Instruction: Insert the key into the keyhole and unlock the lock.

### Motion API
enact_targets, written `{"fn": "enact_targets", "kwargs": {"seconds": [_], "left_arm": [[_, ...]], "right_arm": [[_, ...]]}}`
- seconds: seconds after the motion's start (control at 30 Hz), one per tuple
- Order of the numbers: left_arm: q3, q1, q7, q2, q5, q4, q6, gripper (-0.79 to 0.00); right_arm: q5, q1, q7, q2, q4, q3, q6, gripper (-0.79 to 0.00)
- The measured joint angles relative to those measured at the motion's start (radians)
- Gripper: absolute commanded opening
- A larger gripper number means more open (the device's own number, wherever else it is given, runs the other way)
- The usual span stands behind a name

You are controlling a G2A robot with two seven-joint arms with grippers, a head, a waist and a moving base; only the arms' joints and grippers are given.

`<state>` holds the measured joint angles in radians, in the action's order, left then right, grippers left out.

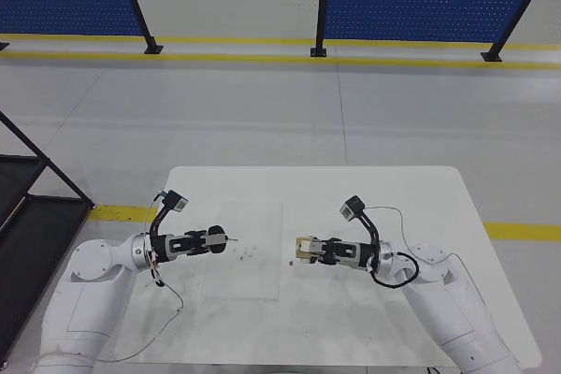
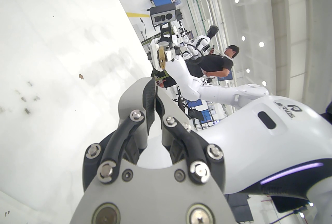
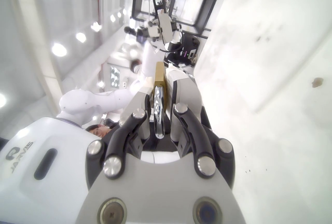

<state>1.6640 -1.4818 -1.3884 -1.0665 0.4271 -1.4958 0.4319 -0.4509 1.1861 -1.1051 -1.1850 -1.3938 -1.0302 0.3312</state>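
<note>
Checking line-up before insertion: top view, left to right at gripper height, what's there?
rack → left gripper → key → brown speck → lock → right gripper

industrial hall: yellow floor lines [image 1: 262,58], blue barriers [image 1: 421,19].

I see the lock [image 3: 159,74], a brass padlock with a silver shackle, clamped in the right gripper [image 1: 309,250] above the tabletop [image 1: 411,187]. Its keyhole end faces the key [image 1: 226,239], 1 thin sliver in the left gripper [image 1: 217,241], well apart.
</note>
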Motion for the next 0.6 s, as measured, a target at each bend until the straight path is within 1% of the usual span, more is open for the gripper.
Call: {"fn": "enact_targets", "kwargs": {"seconds": [0.17,0.6], "left_arm": [[0.000,0.000,0.000,0.000,0.000,0.000,0.000,-0.785],[0.000,0.000,0.000,0.000,0.000,0.000,0.000,-0.785]], "right_arm": [[-0.034,0.009,-0.004,-0.002,-0.002,0.005,0.025,-0.785],[-0.038,0.009,-0.006,-0.002,0.000,0.005,0.026,-0.785]]}}
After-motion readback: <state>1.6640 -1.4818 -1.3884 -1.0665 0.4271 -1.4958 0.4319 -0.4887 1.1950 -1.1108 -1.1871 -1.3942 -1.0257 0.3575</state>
